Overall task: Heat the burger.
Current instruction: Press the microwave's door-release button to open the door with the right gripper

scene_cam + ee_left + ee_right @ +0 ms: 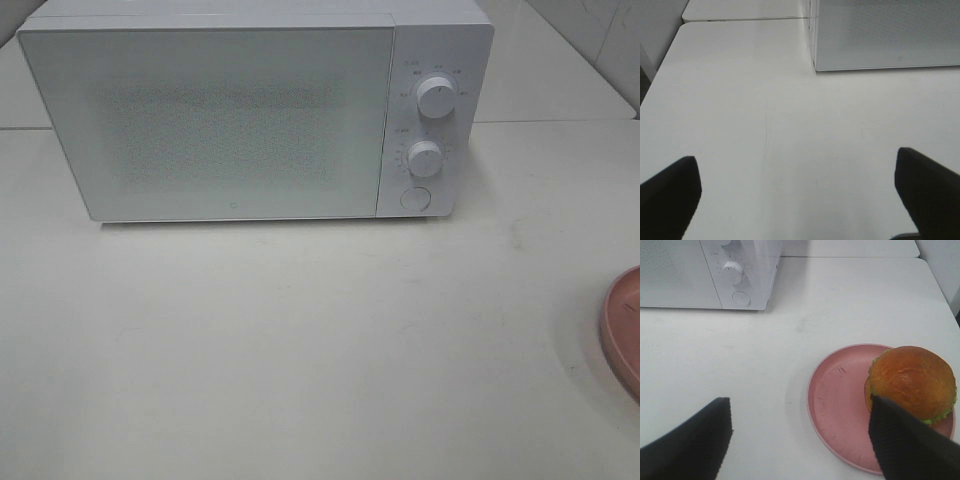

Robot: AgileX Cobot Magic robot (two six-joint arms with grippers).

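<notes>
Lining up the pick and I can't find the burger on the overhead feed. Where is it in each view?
Exterior high: not in it; only the pink plate's rim shows at the right edge.
Left wrist: not in it; only the white microwave's front corner shows.
Right wrist: burger sits on the pink plate, partly behind a finger of the right gripper.
Shared landmark: the microwave, in all three views.

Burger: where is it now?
In the right wrist view the burger sits on the pink plate, right of the microwave; the high view shows only the plate's rim.
</notes>
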